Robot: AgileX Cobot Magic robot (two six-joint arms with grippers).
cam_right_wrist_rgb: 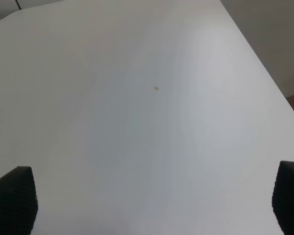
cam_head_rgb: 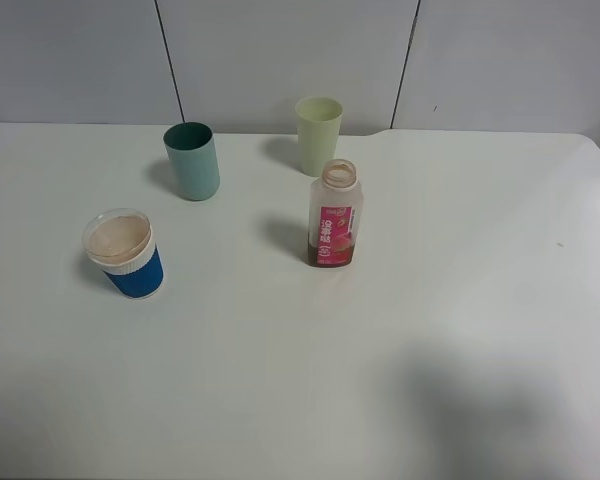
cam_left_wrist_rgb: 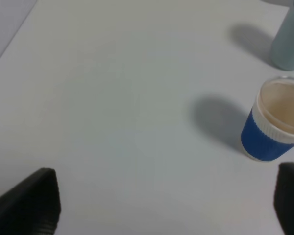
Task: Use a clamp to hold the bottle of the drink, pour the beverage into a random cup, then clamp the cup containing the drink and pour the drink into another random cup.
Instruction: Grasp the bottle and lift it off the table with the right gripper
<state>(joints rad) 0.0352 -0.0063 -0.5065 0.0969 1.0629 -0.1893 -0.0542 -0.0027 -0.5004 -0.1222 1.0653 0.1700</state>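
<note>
The bottle stands upright and uncapped near the table's middle, with a little dark brown beverage at its bottom. The blue-sleeved clear cup stands at the left; its inside looks pale tan. In the left wrist view this cup is ahead and to one side of my left gripper, whose black fingertips stand wide apart and open over bare table. My right gripper is open too, over bare table, with no task object in its view. Neither arm shows in the high view.
A teal cup and a pale green cup stand upright at the back of the white table. The teal cup is beyond the blue-sleeved one. The table's right edge runs near my right gripper.
</note>
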